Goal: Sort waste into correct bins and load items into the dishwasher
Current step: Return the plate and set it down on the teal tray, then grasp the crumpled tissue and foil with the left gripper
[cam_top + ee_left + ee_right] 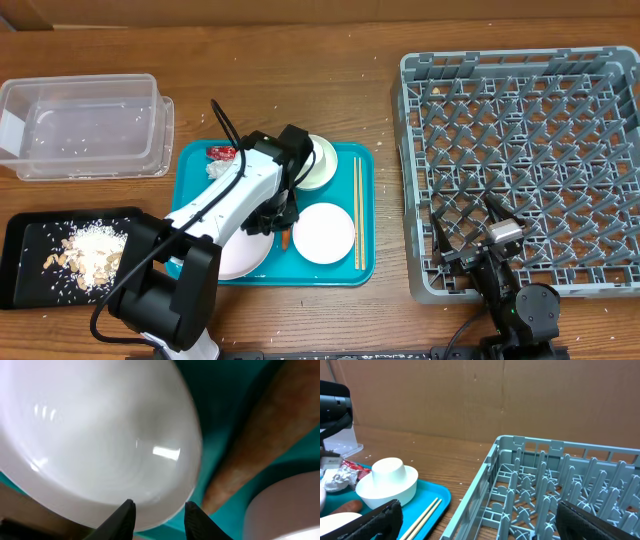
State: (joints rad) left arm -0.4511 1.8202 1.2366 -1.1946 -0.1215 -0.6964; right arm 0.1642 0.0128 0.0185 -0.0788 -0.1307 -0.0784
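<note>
A blue tray [362,268] holds a large white plate [245,255], a smaller plate [322,232], an upright white bowl with an upturned white cup in it, chopsticks [357,210], a red wrapper [222,152] and a brown sausage-like piece [287,238]. My left gripper [283,215] is low over the tray. In the left wrist view it [159,510] is open, with the rim of the large plate [100,435] between its fingertips and the brown piece [255,445] to the right. My right gripper [468,215] is wide open and empty over the front left corner of the grey dish rack [520,150].
A clear plastic bin [85,125] stands at the back left. A black tray [25,255] with rice and scraps lies at the front left. The right wrist view shows the bowl [387,482], chopsticks [427,512], crumpled foil [337,480] and the rack [560,485].
</note>
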